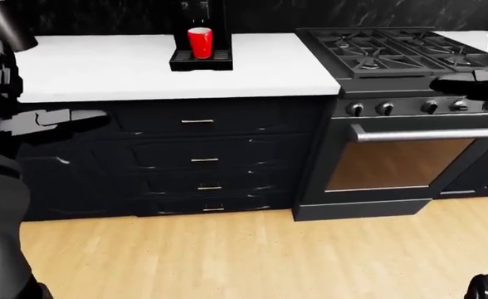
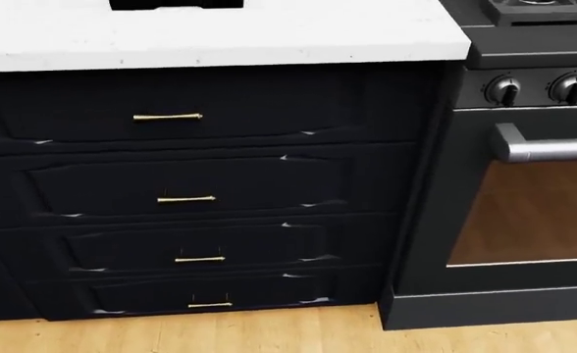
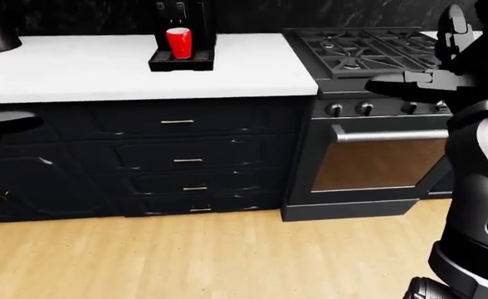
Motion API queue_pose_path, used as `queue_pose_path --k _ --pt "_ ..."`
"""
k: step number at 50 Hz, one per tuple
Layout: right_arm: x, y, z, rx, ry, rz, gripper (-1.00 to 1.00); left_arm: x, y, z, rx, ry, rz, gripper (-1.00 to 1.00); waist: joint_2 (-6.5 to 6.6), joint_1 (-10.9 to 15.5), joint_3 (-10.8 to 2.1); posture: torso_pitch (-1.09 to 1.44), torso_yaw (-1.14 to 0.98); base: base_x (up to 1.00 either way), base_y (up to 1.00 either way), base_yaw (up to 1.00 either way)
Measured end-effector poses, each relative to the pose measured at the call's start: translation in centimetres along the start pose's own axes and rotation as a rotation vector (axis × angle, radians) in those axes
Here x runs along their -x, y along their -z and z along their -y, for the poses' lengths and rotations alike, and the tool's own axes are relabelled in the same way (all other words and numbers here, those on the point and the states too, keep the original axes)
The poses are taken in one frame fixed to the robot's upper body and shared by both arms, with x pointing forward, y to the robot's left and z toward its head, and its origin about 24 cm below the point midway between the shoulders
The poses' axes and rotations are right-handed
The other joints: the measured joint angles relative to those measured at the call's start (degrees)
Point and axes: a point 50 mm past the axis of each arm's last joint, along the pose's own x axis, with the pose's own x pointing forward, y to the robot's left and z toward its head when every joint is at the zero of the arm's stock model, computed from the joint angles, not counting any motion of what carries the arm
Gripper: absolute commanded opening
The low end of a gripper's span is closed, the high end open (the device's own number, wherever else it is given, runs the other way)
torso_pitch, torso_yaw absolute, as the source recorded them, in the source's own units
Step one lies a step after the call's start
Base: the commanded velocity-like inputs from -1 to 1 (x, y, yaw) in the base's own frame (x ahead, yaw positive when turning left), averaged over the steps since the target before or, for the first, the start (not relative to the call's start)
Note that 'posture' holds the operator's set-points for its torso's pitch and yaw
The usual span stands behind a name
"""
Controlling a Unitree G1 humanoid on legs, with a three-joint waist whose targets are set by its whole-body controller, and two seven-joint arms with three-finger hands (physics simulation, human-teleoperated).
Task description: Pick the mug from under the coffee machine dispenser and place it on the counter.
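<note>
I stand off the counter [image 1: 128, 68] with both hands empty, left hand [image 1: 41, 118] and right hand [image 3: 410, 81] released, the red mug [image 1: 199, 42] untouched under the machine [image 1: 201, 25] at upper centre.

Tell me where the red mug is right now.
In the left-eye view the mug stands near the top, left of centre, on the coffee machine's tray on the white counter, left of the stove.

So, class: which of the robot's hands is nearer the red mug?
Left. The left hand is below-left of the red mug; the right hand is farther right, over the stove.
</note>
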Motion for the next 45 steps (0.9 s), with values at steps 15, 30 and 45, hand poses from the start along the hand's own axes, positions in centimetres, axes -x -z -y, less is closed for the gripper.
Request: queue_pose_path --k 15,30,45 --pt "-0.2 -0.3 0.5 -0.003 0.023 -0.001 1.00 -0.2 -0.8 0.3 0.008 0.020 0.024 1.00 5.74 -2.77 -0.37 0.00 0.00 0.38 0.00 0.00" --pt "0.0 -0.1 0.4 -0.006 0.012 -0.003 1.00 -0.1 0.0 0.3 0.015 0.009 -0.006 1.00 -0.32 -1.16 0.30 0.00 0.00 0.31 0.00 0.00" --pt "-0.1 0.6 0.1 -0.023 0.008 -0.046 1.00 -0.2 -0.2 -0.1 0.012 -0.001 -0.006 1.00 4.94 -1.55 -0.06 0.00 0.00 0.23 0.05 0.00"
